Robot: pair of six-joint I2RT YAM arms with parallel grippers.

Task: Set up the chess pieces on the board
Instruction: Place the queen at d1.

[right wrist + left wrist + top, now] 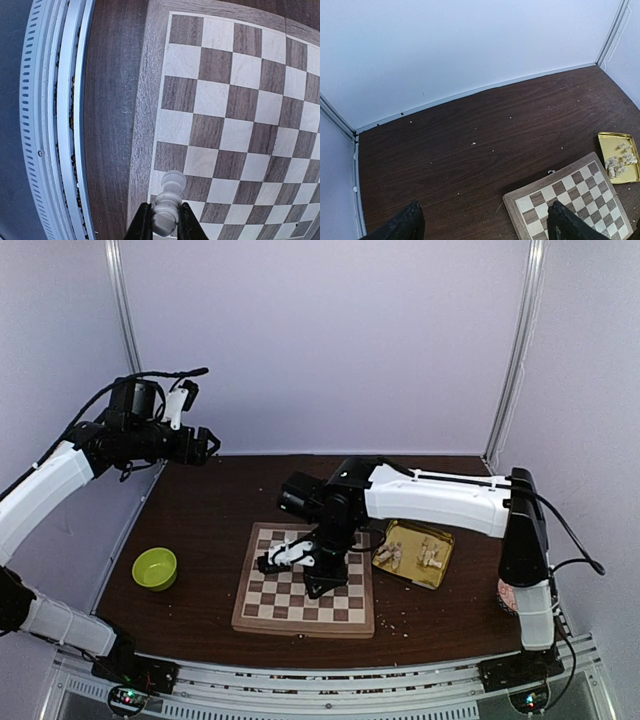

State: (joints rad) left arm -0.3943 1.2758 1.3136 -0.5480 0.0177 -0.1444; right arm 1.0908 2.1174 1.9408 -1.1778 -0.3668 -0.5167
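Dark table (200,510) carries the board (290,605); over it the right gripper (165,223) pinches a chess piece (170,191), left gripper (487,222) gaping wide.

The right gripper (322,583) hangs over the board (268,608) near the gold tray (408,536).

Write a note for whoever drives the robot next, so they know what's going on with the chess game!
The left gripper is raised at the far left, fingers wide open, holding nothing.
The right gripper has its fingers shut on one white chess piece, over the board near its edge.
The other pieces lie in the gold tray, right of the board.
Done: no piece stands on the squares in view.
Left: set this one down, then fetch the rest.
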